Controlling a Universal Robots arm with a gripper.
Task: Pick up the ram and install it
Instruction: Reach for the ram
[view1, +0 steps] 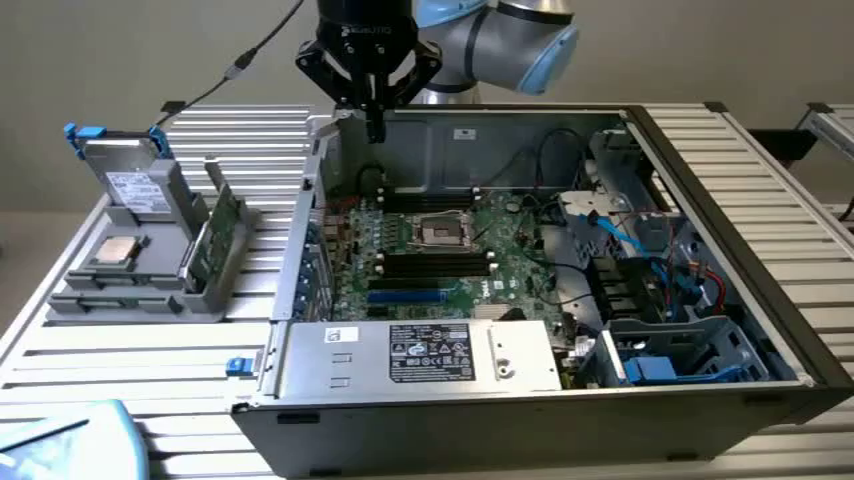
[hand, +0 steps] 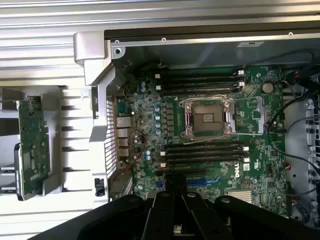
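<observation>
My gripper (view1: 374, 106) hangs from the arm above the back wall of the open computer case (view1: 694, 180), toward the exterior view's left. Its fingers are shut on nothing and show as a thin dark strip pointing down. Below it lies the green motherboard (view1: 514, 250) with long black slots (view1: 427, 200) behind the processor socket (view1: 438, 233) and more slots (view1: 434, 265) in front of it. In the wrist view the gripper (hand: 175, 187) sits over the board's edge, near the slots (hand: 205, 152) beside the socket (hand: 207, 117).
A grey rack (view1: 134, 295) at the exterior view's left holds a taller green board with a metal edge (view1: 224, 235), a drive (view1: 134, 190) and a processor (view1: 114, 250). The power supply (view1: 427, 352) sits at the case's front, with cables and a drive cage (view1: 667, 350) at the right.
</observation>
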